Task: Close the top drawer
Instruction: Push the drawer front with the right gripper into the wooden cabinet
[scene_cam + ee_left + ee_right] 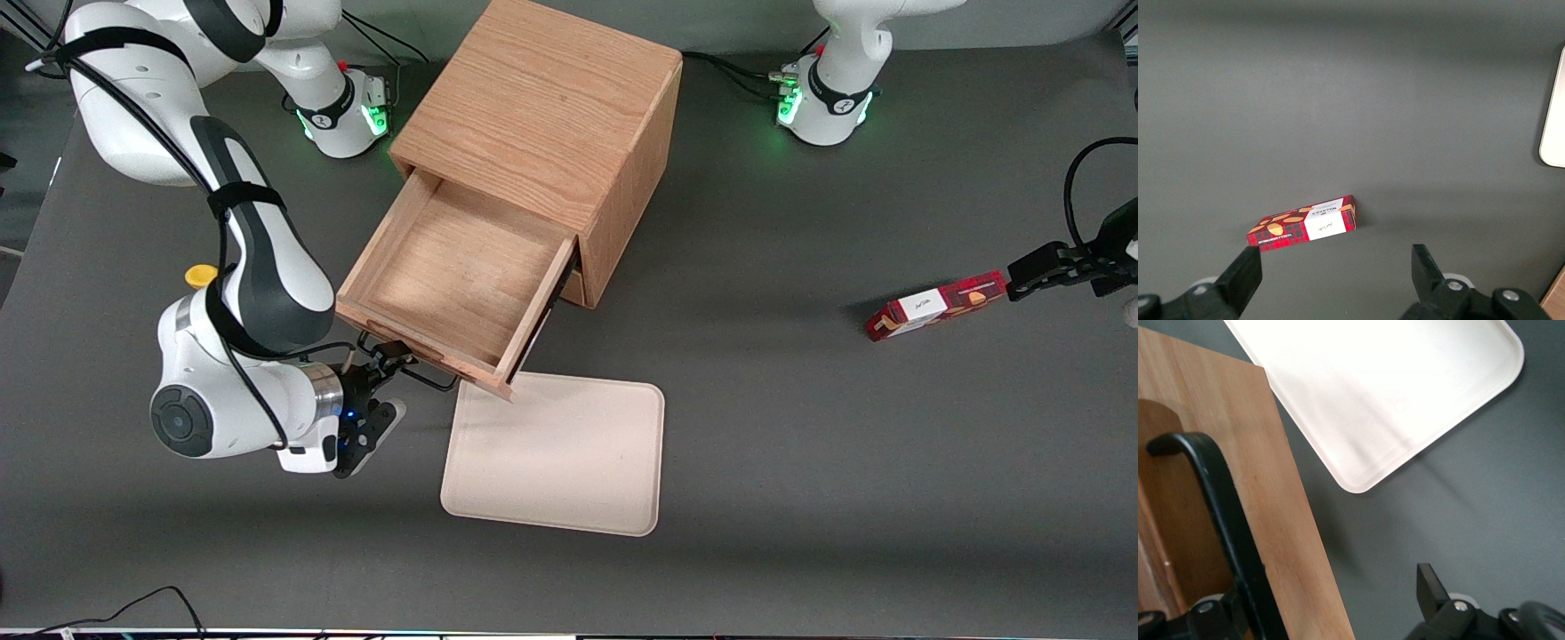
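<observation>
The top drawer [453, 267] stands pulled far out of the oak cabinet [542, 98], and its shallow wooden tray is bare inside. Its thin black wire handle [428, 380] runs along the front panel, the side nearest the front camera. My gripper [384, 363] is at that front panel by the handle, open. In the right wrist view the handle [1218, 500] and the wooden front panel [1278, 493] stand between the spread fingers of the gripper [1328, 593]; one fingertip [1428, 583] shows over the grey table, the other is hidden by the handle.
A cream tray [560, 453] [1385, 387] lies flat on the table, just nearer the front camera than the drawer's front. A red snack box [938, 305] [1305, 223] lies toward the parked arm's end. A small yellow object [201, 276] sits beside my arm.
</observation>
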You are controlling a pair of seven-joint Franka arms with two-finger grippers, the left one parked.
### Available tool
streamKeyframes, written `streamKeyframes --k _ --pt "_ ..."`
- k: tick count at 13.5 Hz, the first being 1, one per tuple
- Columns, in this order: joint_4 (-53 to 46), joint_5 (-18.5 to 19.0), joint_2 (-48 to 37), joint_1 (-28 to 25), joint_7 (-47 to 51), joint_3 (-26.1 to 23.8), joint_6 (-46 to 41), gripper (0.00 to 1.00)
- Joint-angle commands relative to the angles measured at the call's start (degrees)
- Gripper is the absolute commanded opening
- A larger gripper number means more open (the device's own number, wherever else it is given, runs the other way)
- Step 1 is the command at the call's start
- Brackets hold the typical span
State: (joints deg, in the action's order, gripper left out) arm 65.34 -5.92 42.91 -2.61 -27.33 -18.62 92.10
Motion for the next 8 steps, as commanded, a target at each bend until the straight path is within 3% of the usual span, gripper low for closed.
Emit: streamKeyframes --k 1,8 --pt "2.86 0.38 -1.86 -0.03 0.88 -0.37 -0.25 1.00" --pt "7.70 1.00 -4.50 0.06 1.32 -1.24 0.18 1.00"
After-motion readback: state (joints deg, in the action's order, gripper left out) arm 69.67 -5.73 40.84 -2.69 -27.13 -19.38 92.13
